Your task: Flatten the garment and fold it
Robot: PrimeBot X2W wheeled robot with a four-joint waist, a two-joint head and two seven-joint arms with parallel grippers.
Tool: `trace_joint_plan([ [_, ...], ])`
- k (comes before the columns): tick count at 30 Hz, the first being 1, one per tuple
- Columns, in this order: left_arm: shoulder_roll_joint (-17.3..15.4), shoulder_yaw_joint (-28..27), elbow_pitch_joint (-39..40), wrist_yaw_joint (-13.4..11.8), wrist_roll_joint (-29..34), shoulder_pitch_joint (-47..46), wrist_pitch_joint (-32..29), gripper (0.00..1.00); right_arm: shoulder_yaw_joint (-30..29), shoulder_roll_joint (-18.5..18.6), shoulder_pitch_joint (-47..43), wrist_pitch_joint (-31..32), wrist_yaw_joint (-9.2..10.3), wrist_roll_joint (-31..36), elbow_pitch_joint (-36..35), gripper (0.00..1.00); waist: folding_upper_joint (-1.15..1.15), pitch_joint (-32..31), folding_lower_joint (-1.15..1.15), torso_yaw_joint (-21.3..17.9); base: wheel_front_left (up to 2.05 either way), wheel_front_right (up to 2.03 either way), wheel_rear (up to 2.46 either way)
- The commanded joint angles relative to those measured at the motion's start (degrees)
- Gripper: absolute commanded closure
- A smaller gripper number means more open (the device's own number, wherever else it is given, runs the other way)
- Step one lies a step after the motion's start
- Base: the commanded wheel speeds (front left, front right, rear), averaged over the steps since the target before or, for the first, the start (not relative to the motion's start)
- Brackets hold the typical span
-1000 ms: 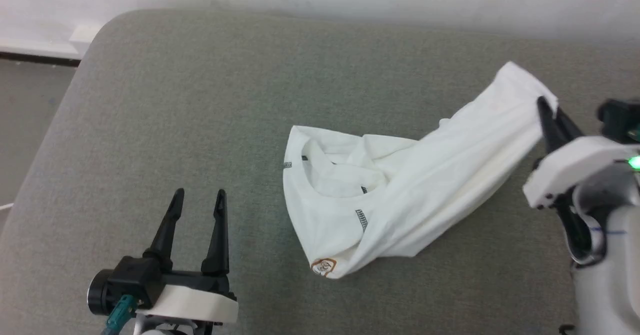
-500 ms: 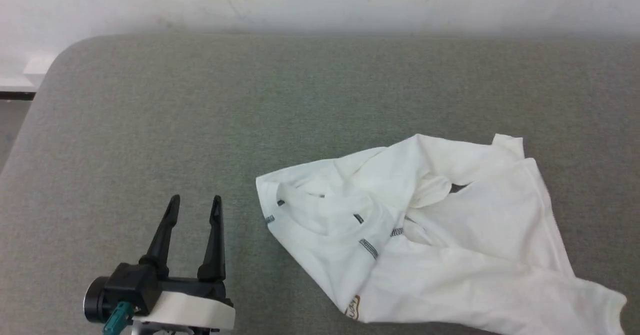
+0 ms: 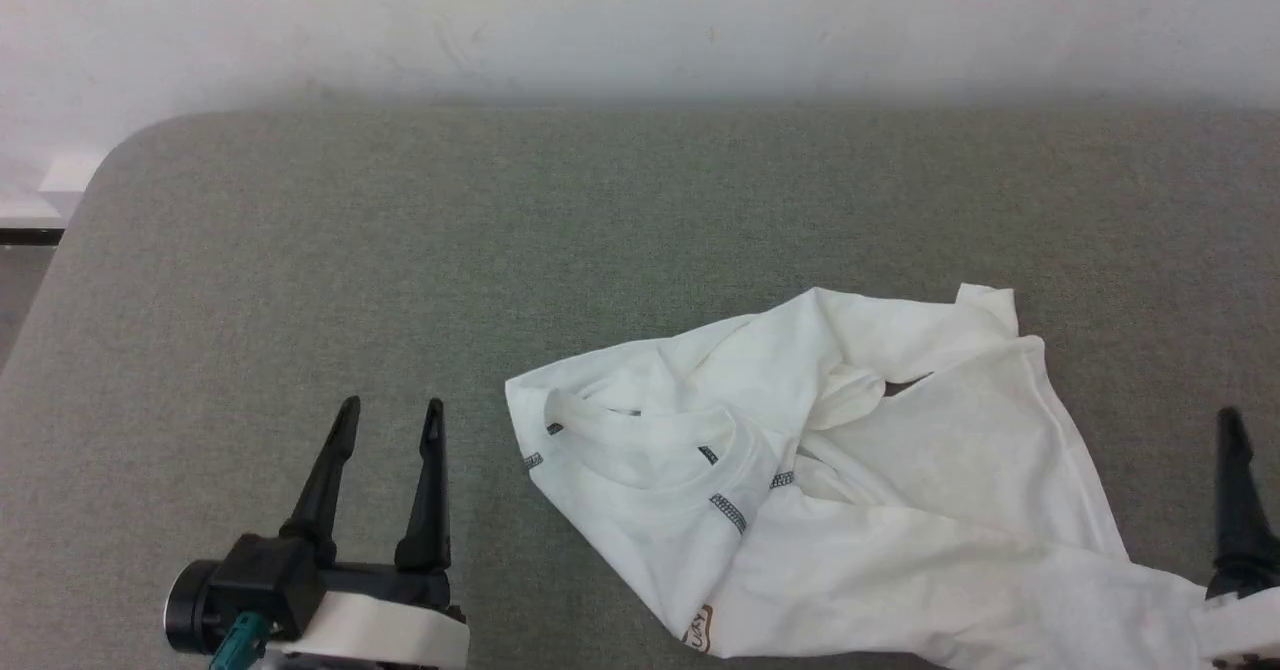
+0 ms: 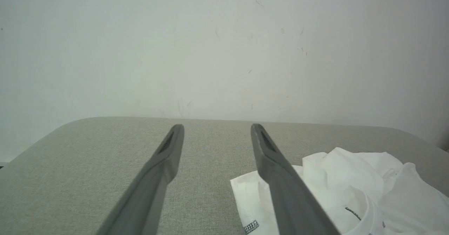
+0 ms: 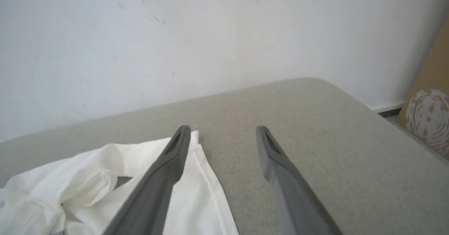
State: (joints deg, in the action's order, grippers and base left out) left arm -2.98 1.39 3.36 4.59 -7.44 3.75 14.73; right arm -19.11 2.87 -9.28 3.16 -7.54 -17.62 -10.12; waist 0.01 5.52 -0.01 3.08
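**Shirt** [image 3: 850, 510] – white, thin fabric, lying crumpled on the right half of the grey-green padded surface [image 3: 400, 250]. It is not flattened and not folded. The collar [image 3: 640, 440] opens toward the left end. Short runs of dark zigzag stitching [image 3: 728, 512] cross the seams below it. A small brown-bordered patch [image 3: 700, 630] sits at the near edge, partly hidden by a fold. A loose corner [image 3: 985, 300] sticks up at the far right, and the body trails away toward the lower right.

**Left gripper** [image 3: 390, 408] – fingers spread, nothing between them. It sits at the lower left, just beside the collar end of the shirt and apart from it. In the left wrist view the gripper [image 4: 217, 128] points at the pale wall [image 4: 224, 52], with the shirt [image 4: 350, 179] off to its right.

**Right gripper** [image 5: 222, 129] – fingers spread, the shirt's edge and bare surface showing in the gap. One finger lies across the shirt's edge [image 5: 196, 193] in the right wrist view – contact cannot be judged. The head view shows one dark finger [image 3: 1235, 490] at the right margin.

**Surroundings** – brown cardboard [image 5: 429, 119] with a pale printed mark stands beyond the surface's right corner.
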Motion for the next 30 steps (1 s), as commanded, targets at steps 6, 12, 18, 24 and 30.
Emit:
trace_joint_plan([
  [6, 0.11, -0.42, 2.22, -0.18, 0.3, 2.79, 0.27, 0.0, 1.91, 0.01, 0.82, -14.09, 0.05, 0.16, 1.36, 0.0, -0.01, -0.51, 0.01, 1.02, 0.0, 0.0, 0.0],
  [12, 0.11, -0.77, 2.88, -0.51, 0.45, 3.08, 0.27, 0.0, 4.26, 0.01, 1.24, -17.23, 0.05, -0.13, 4.91, 0.0, -0.01, 0.66, 0.01, 1.01, 0.0, 0.0, 0.0],
  [18, -0.36, 0.58, 2.89, 0.6, 1.63, -0.32, 0.27, 0.0, 4.64, 0.01, 2.85, -17.81, 0.05, 0.6, 6.12, 0.0, -0.01, 2.17, 0.01, 0.39, 0.0, 0.0, 0.0],
  [24, -1.48, 8.77, -0.67, 2.46, 0.53, -7.38, -3.23, 0.0, 5.21, 0.01, 3.93, -17.93, 0.05, 0.5, 7.6, 0.0, -0.01, 3.43, 0.01, -0.26, 0.0, 0.0, 0.0],
  [30, -3.23, 20.49, -3.89, 2.86, -2.41, -14.71, -13.24, 0.0, 6.11, 0.01, 4.98, -17.98, 0.05, 0.12, 8.91, 0.0, -0.01, 4.91, 0.01, -1.2, 0.0, 0.0, 0.0],
])
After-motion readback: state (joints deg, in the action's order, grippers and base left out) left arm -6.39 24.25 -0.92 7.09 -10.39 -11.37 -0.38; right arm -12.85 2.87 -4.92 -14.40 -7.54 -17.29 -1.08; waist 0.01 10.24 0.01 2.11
